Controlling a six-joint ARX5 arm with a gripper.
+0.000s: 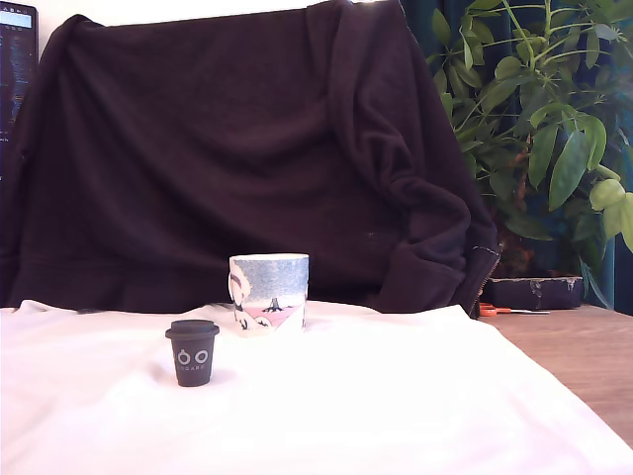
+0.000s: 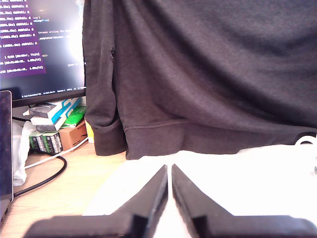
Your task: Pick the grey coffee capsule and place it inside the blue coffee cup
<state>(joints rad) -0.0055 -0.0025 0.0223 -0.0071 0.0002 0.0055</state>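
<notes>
The grey coffee capsule [image 1: 192, 352] stood upright on the white cloth [image 1: 396, 396] covering the desk, nearer the camera than the blue coffee cup [image 1: 269, 291] and toward the exterior view's left of it, the two apart with bare cloth between. Small and tapered under a wider lid, it was probably light and rigid, easy to tip or slide on the cloth; a hold across its body just below the lid's overhang seemed safest, since the lid would stop it slipping through. The cup stood upright with its mouth up; its inside could not be seen from this low angle, so whether anything lay in it I cannot tell. The pincer [image 2: 169, 171] showed only in the wrist view, its two dark fingers nearly meeting, holding nothing, well above the cloth and facing a dark draped garment [image 2: 208, 74].
</notes>
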